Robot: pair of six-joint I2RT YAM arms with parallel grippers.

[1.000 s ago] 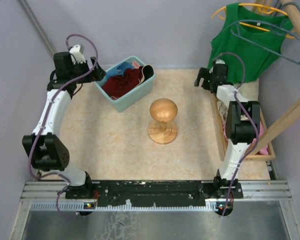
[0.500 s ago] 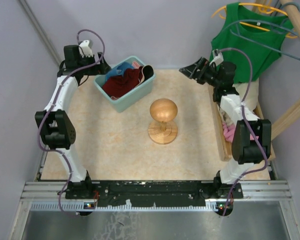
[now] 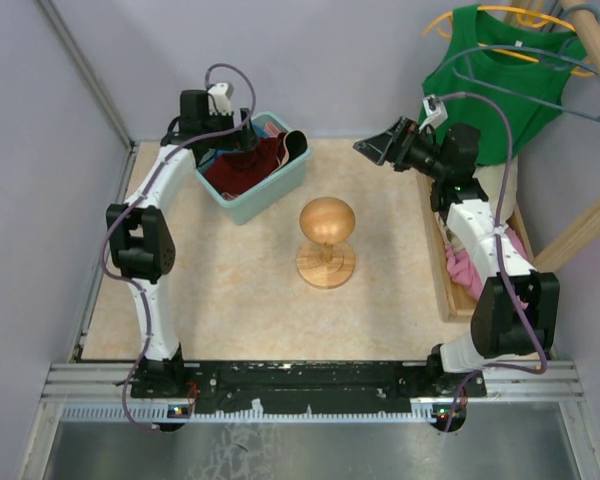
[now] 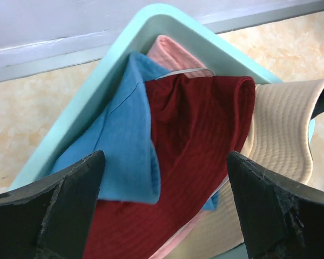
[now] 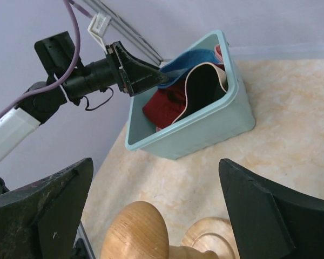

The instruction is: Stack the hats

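Your left gripper [image 4: 164,156] hangs over the hats [image 4: 194,140] in the basket [image 4: 173,13], jaws released. Your right gripper [image 5: 156,164], well apart from the basket, is likewise released.

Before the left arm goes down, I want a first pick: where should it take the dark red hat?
Probably the bare middle of the dark red hat, from straight above: it faces up in the teal basket, whose walls block the sides. The left gripper hovers there, jaws open.

Beige marbled tabletop [image 3: 230,290] carries three things — teal plastic basket [image 3: 265,197] at back left, round-headed wooden stand on a disc base [image 3: 326,235] near centre, shallow wooden tray [image 3: 442,270] along the right edge — all well apart.
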